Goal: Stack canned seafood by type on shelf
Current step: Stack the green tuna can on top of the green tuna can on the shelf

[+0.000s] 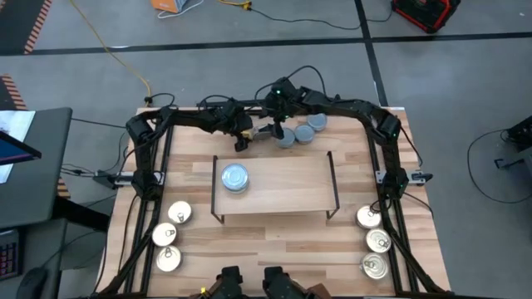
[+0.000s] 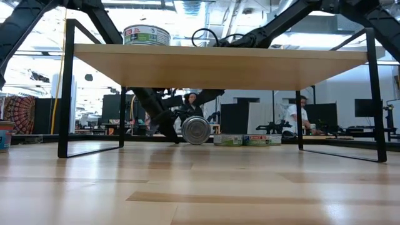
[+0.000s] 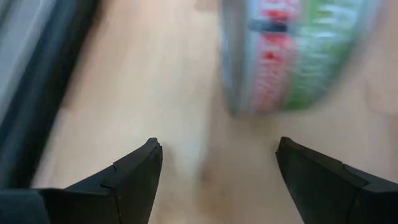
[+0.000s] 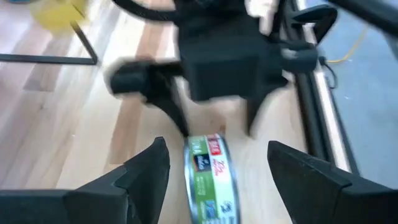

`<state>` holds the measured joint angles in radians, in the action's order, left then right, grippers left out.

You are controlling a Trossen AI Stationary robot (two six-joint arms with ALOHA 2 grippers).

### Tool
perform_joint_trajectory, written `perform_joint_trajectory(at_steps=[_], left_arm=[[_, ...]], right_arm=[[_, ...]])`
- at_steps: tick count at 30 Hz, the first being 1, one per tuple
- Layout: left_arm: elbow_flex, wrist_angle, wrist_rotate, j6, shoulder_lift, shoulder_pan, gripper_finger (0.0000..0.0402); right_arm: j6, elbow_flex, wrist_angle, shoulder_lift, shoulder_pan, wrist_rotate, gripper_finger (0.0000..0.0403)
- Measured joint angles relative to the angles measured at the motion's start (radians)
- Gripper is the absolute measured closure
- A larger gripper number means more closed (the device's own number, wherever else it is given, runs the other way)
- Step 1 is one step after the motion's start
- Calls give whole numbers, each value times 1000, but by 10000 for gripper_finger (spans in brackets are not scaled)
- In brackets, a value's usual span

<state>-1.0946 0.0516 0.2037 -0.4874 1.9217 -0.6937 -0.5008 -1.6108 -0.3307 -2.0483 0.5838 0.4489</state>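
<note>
1. A seafood tin (image 4: 211, 180) stands on its edge on the table (image 1: 274, 249) behind the shelf (image 1: 287, 195), near the far edge. Its printed green-and-red side wall shows in both wrist views, so its flat faces are upright and its short axis lies level with the tabletop.
2. In the low view the same tin (image 2: 196, 130) shows a round silver face toward the shelf, with a dark arm touching or just beside it.
3. The left gripper (image 3: 217, 165) hovers over the table near that tin with its fingers spread and nothing between them.
4. The right gripper (image 4: 217, 171) is also spread wide, and the tin stands in the gap; I cannot tell whether either finger touches it.
5. Risk: a tin on its rim can roll. A nudge from either finger could send it toward the far edge or under the shelf.
6. Risk: both arms crowd the same spot, so a clash between them looks possible.
7. 2 blue-grey tins lie stacked flat on the shelf top near its left end.
8. 3 blue-grey tins (image 1: 303, 133) lie flat just beside the grippers by the far edge.
9. 3 silver-gold tins (image 1: 169, 236) sit along the table's left edge and 3 more (image 1: 376, 242) along its right edge, so I judge most of the stacking remains.
</note>
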Motion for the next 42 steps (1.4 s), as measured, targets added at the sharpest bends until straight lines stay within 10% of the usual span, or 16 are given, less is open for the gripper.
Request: perform_joint_trajectory(at_steps=[21,37,42], left_arm=[[2,-126,-29,97,-72,56,8],[2,-145,30,77,-72,56,254],[2,-142,33,66,-72,56,266]], right_arm=[[6,0,-134,113,7,-37,108],[68,0,-161,179,1,-38,108],[86,0,-167,213,-1,-38,108]])
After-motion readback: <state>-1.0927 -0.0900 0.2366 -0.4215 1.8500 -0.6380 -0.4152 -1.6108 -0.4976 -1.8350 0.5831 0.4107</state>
